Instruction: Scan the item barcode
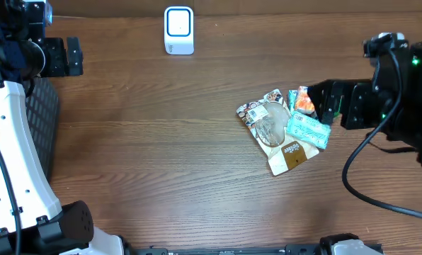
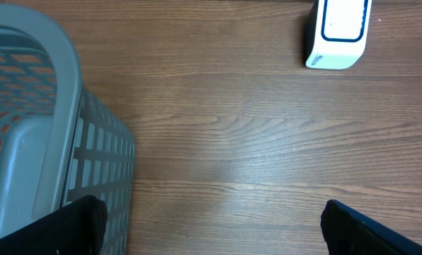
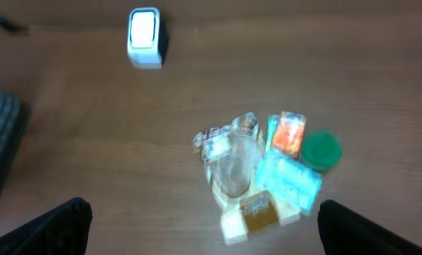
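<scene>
The packets (image 1: pixel 282 131) lay heaped right of centre, well apart from the scanner (image 1: pixel 178 30). None was picked up yet. The right gripper (image 1: pixel 330 104) hung wide open beside them, so closing on one packet came next. The left gripper (image 1: pixel 75 57) gaped, holding nothing.

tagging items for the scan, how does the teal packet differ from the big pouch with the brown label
Colour: the teal packet is teal all over, while the pouch has a clear middle and a brown label at one end. Size: the teal packet is clearly smaller than the pouch. Pose: the teal packet lies on top, overlapping one edge of the pouch, which rests on the table. Both lie flat in one pile, neither held.
</scene>
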Tool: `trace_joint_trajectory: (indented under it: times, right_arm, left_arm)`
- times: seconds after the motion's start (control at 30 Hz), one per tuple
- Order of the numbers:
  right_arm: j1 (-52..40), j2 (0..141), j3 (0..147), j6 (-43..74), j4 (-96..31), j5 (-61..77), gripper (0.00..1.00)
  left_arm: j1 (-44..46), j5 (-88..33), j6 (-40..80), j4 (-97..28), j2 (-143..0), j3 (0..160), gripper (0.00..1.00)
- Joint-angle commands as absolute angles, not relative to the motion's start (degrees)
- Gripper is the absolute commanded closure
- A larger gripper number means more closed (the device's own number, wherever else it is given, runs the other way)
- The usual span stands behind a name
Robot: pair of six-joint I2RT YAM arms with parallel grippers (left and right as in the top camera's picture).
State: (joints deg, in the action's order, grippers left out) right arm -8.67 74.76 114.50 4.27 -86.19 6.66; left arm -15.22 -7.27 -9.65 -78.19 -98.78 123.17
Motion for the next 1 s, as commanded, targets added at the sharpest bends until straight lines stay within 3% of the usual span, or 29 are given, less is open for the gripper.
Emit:
trace_joint_trajectory:
  times: [0.0,0.53,0.77,0.97]
  right_arm:
    - [-8.60,67.99,106.00,2.22,-78.22,4.54,0.00]
    - [-6.87,27.44,36.49,-1.80,-17.52,4.54,0.00]
    - [-6.90,14.72,15.35,-1.78,-2.39,4.56,0.00]
    - [-6.90,7.49,5.63,-1.76,2.35,4.78,0.00]
  left_arm:
    - [-15.35,-7.25,-10.74,-78.17,-98.98,124.33,0.00]
    - [-15.35,-7.25,-10.72,-78.17,-98.98,124.33,0.00]
    - [-15.35,-7.25,-10.74,-78.15,-98.98,124.33,0.00]
    - [-15.35,-7.25,-10.74,-78.17,-98.98,124.33,0.01]
